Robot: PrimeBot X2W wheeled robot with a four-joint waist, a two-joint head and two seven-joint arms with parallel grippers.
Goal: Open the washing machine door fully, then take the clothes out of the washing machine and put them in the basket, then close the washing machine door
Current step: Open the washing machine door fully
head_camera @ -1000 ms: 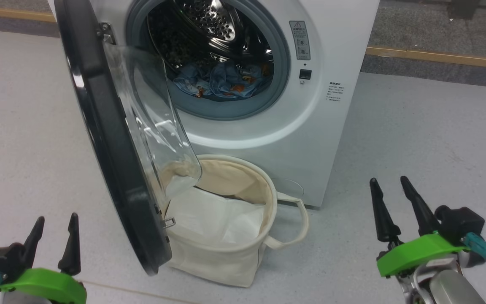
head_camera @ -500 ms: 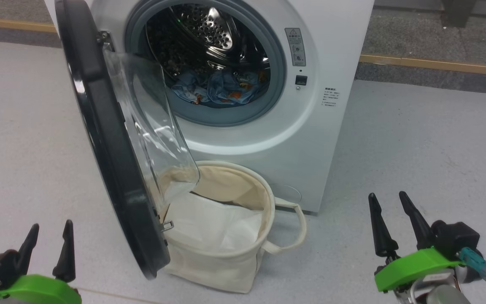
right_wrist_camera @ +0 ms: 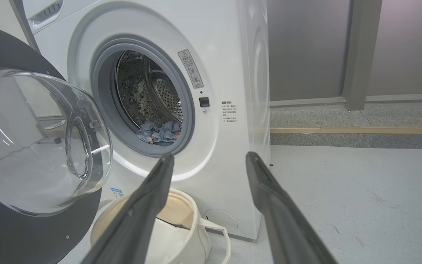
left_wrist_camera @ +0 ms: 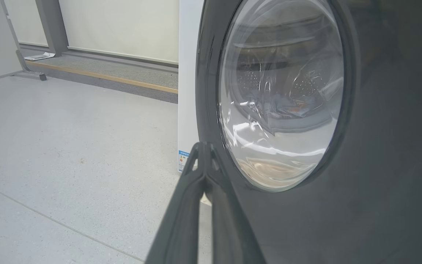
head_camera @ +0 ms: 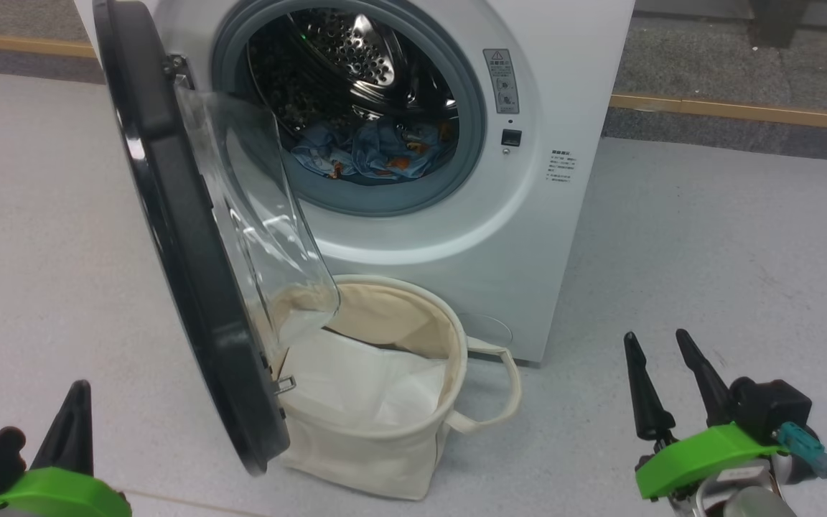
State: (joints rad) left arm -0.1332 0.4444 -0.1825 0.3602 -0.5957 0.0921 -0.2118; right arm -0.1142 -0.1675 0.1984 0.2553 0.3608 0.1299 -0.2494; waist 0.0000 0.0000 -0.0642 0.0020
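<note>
Front of the washing machine (head_camera: 528, 237) is white, with a grey rubber ring round the mouth and a perforated steel drum behind it. The washing machine door (head_camera: 176, 237) hangs swung out at the left of the mouth, nearly edge-on to my head: wide glossy black rim, clear glass bowl bulging on the machine side. The clothes (head_camera: 370, 152) lie low in the drum, a crumpled light-blue heap flecked with orange. The basket (head_camera: 385, 459), cream canvas with looped handles, sits on the grey floor (head_camera: 708, 237) at the foot of the machine, below the mouth. A flat white sheet (head_camera: 363, 380) lies inside it.

My left pincer (head_camera: 77, 406) is low at my left, on the outer side of the door, fingers pressed together to a single point, gripping nothing. Seen from its wrist, the left pincer (left_wrist_camera: 202, 152) has its tip just beside the black rim; touching or not, I cannot tell.

My right pincer (head_camera: 655, 341) is low at my right, well apart from machine and basket, fingers spread wide, nothing between them. It points toward the machine.

Hard to see:
- The door covers the basket's left side.
- Only the top of the heap shows.
- Sticker print is too small to read.
- Both forearms are cut off at the frame's bottom edge.
</note>
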